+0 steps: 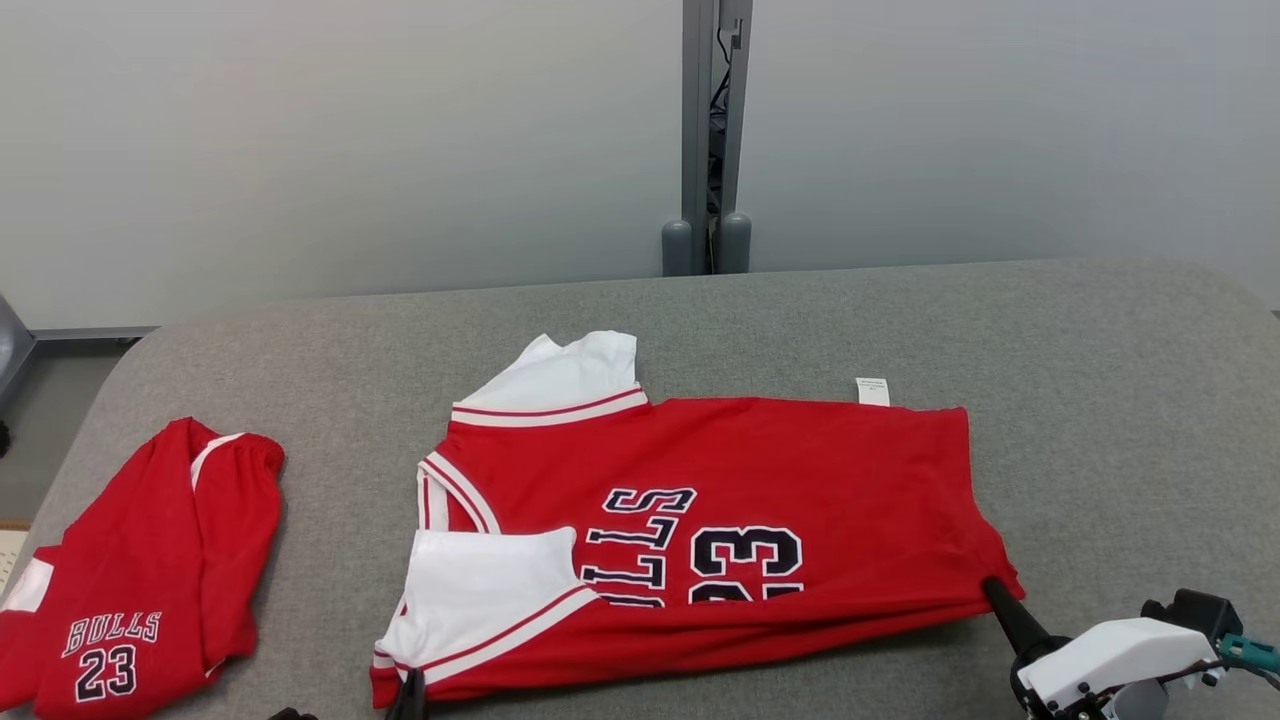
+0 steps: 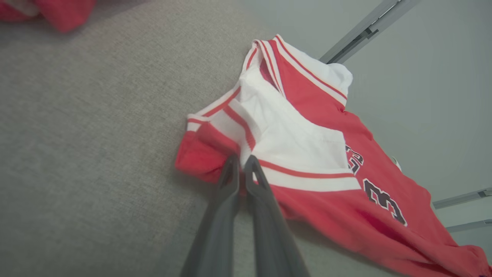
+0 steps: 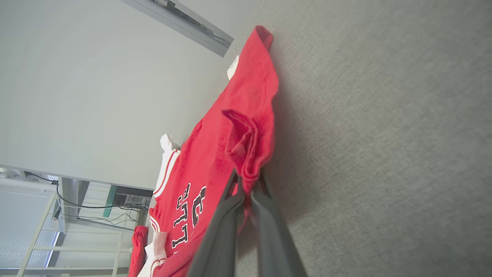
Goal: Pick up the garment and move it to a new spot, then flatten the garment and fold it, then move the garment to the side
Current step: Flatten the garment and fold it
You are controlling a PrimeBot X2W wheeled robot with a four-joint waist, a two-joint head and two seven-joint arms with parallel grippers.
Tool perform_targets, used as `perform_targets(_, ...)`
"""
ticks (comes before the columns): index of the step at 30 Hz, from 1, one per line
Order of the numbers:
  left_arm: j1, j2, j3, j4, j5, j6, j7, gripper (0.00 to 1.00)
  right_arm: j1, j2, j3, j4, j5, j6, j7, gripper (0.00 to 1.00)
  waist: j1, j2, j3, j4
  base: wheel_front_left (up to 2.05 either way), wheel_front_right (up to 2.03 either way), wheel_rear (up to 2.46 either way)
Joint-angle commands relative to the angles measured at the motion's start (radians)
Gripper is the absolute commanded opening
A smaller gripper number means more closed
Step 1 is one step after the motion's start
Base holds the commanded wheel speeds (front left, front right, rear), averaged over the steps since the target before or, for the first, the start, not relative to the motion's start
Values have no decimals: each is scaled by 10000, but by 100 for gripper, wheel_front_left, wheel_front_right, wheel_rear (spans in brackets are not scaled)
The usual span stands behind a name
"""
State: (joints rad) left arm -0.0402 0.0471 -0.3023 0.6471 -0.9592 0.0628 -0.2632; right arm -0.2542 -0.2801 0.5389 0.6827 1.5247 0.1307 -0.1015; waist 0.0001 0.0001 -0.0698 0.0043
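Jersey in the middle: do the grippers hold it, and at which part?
Both hold the jersey: left gripper at the near sleeve-side corner, right gripper at the near hem corner.

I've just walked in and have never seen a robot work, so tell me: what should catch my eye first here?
First, the red Bulls 23 jersey, spread across the middle of the grey table. The left gripper pinches its near corner at the sleeve end, and the right gripper pinches its near hem corner, both shut on the cloth. A second red garment lies bunched at the table's left end.
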Motion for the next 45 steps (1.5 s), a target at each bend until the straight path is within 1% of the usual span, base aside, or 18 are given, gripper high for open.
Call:
perform_targets(1, 158, 63, 86, -152, 59, 86, -8, 0, 132, -128, -13, -84, 92, 2, 43, 0, -1, -1, -40, 6, 0, 0, 0)
perform_targets(6, 558, 62, 45, -633, 201, 203, -8, 0, 370, -310, 55, -76, 161, 2, 312, 0, -1, -1, -121, 66, 0, 0, 0)
perform_targets(12, 1123, 63, -98, -1122, 371, 364, -8, 0, 621, -423, 166, 322, 188, 2, 631, 0, -1, -1, -185, 134, 0, 0, 0)
perform_targets(20, 1568, 57, -291, -1536, 434, 520, -8, 0, 866, -609, 283, 47, 116, 2, 821, 0, -1, -1, -234, 190, 0, 0, 0)
perform_targets(29, 1221, 57, -323, -1527, 306, 649, -8, 0, 531, -497, 293, 172, -41, 2, 649, 0, -1, -1, -108, 122, 0, 0, 0)
perform_targets(30, 1177, 57, -321, -1483, 326, 662, -7, 6, 508, -478, 293, 205, -61, 2, 636, 0, -1, -1, -98, 118, 0, 0, 0)
perform_targets(31, 1122, 60, -318, -1455, 346, 674, -8, 22, 470, -455, 279, 245, -74, 2, 616, 0, -1, -1, -89, 116, 0, 0, 0)
perform_targets(32, 1122, 60, -318, -1455, 346, 674, -8, 22, 470, -455, 279, 245, -74, 2, 616, 0, -1, -1, -89, 116, 0, 0, 0)
perform_targets(33, 1069, 59, -298, -1425, 384, 707, -8, 64, 436, -435, 243, 316, -68, 2, 543, 0, -1, -1, -82, 118, 0, 0, 0)
perform_targets(34, 1043, 60, -274, -1394, 390, 721, -8, 100, 394, -421, 217, 360, -92, 2, 490, 31, -1, -1, -80, 122, 0, 0, 0)
perform_targets(35, 1039, 57, -277, -1362, 383, 755, -8, 100, 363, -391, 208, 381, -116, 2, 442, 93, -1, -1, -81, 125, 0, 0, 0)
perform_targets(36, 1017, 59, -265, -1326, 399, 790, -8, 100, 357, -361, 205, 406, -110, 2, 446, 100, -1, -1, -84, 127, 0, 0, 0)
perform_targets(42, 1000, 60, -51, -1310, 520, 880, -8, 100, 381, -473, 126, 473, -145, 2, 222, 100, -1, -1, -149, 115, 0, 0, 0)
perform_targets(45, 965, 56, 181, -1498, 847, 917, -8, 100, 355, -556, 80, 431, -224, 2, 64, 100, -1, -1, -184, 93, 0, 0, 0)
